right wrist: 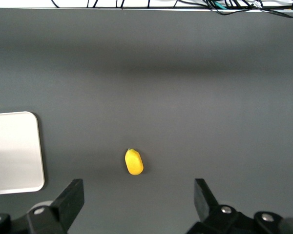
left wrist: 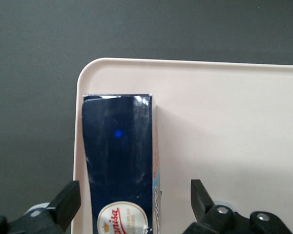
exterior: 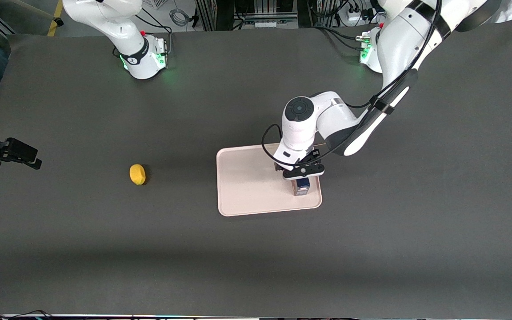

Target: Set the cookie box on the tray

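Claw (left wrist: 132, 202) on the working arm hangs directly over the cookie box (left wrist: 119, 165), fingers (left wrist: 66, 201) spread wide, one on each long side of the box with a visible gap on both; nothing is gripped. Cookie box lies on the tray (left wrist: 224, 126), close to one rounded corner, its long edge just beside the raised rim; round white-and-red logo faces up. From the front camera, the box (exterior: 302, 186) sits at the tray's (exterior: 247, 186) end toward the working arm, near the edge closest to the camera. Tray rests flat on the dark worktop (exterior: 416, 231). Small yellow lump (exterior: 137, 174) lies on the worktop, well apart from the tray, toward the parked arm's end.
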### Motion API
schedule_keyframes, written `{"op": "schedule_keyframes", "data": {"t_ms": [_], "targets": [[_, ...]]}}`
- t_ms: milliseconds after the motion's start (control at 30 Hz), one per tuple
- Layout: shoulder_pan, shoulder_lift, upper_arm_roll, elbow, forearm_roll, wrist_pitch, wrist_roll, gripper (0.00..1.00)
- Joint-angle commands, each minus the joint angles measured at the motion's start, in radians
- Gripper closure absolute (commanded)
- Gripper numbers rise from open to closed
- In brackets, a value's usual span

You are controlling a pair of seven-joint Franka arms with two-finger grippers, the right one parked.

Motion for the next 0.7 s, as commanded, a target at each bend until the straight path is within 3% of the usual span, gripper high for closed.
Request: {"op": "schedule_keyframes", "data": {"t_ms": [0,333,533,667], "targets": [[0.007,-0.002,-0.003,0.008,0.022,0.007,-0.011,0.0],[0.036,-0.093,-0.004,0.021,-0.024,-0.017,0.107,0.0],[0.039,-0.197,-0.001,0.028,-0.148,-0.077,0.238,0.0],[0.065,-0.298,0.014,0.041,-0.31,-0.135,0.429,0.0]]}}
